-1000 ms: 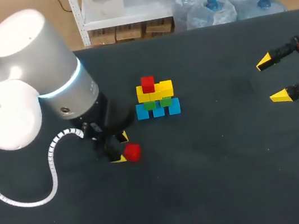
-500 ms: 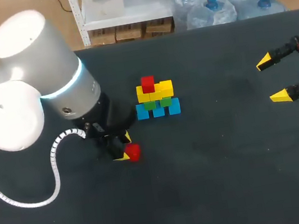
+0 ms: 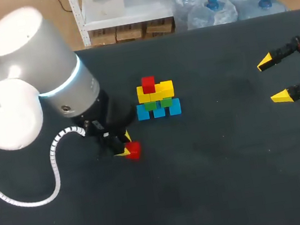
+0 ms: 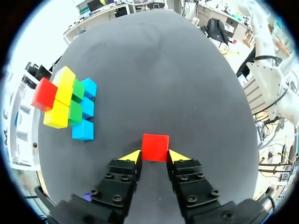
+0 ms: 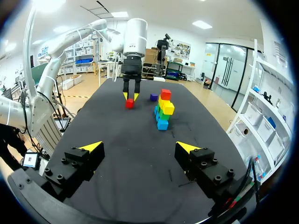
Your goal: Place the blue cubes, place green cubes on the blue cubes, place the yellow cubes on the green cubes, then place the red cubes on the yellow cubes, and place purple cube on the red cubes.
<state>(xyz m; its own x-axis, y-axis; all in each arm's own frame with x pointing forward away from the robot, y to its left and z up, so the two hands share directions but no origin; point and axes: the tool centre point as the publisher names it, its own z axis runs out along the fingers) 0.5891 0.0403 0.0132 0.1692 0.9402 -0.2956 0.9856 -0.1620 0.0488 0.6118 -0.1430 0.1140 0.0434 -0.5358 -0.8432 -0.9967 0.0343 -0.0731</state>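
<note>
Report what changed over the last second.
The left gripper closed on the loose red cube, barely moving otherwise. No release shows. The stack and the open right gripper stayed as they were.

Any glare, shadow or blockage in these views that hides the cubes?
Head view: the left arm's white joint catches bright light; the loose red cube and the stack are evenly lit. Left wrist view: the table is evenly lit, nothing covers that cube. Right wrist view: no glare; the purple cube shows beside the stack.
</note>
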